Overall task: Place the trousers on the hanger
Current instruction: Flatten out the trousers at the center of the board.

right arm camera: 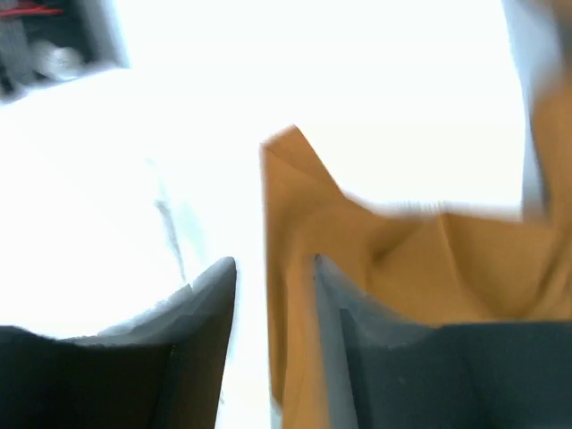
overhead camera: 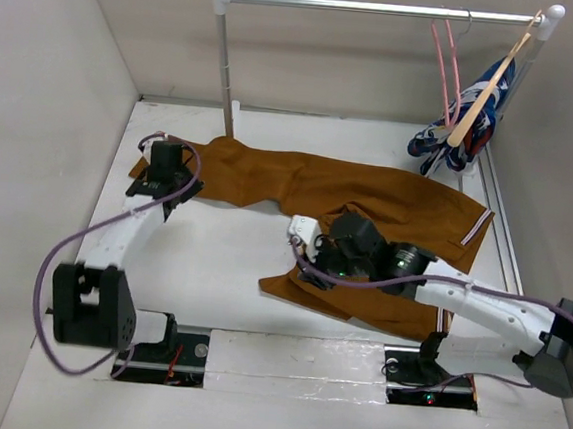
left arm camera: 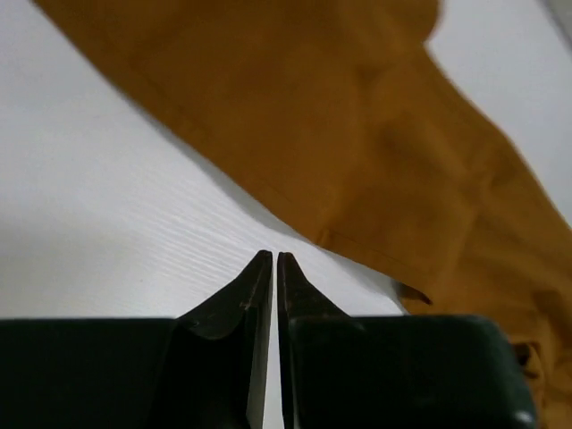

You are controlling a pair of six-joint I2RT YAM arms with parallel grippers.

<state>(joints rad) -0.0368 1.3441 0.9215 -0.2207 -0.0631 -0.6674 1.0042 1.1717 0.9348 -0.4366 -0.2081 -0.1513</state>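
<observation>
1. brown trousers (overhead camera: 368, 197) lie spread on the table (overhead camera: 221, 269), centre to right of frame. pink hanger (overhead camera: 442, 63) hangs on the rail (overhead camera: 385, 9), upper right.
2. cloth looks soft, limp and light, and will likely slide off thin wire. Best hold: striped waistband (overhead camera: 476, 229).
3. left fingers (left arm camera: 255, 286): all but closed, empty, over bare table beside a leg.
4. right fingers (right arm camera: 210, 304): part open, view blurred. Cloth edge sits between them and looks unclamped.
5. no readable text.

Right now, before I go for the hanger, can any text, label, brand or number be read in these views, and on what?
No readable text in any view.
Trousers: stripes at the waist only, no legible label.
Patterned garment on the rail: a print, no letters that I can make out.
Right wrist view: too blurred to read anything.
</observation>
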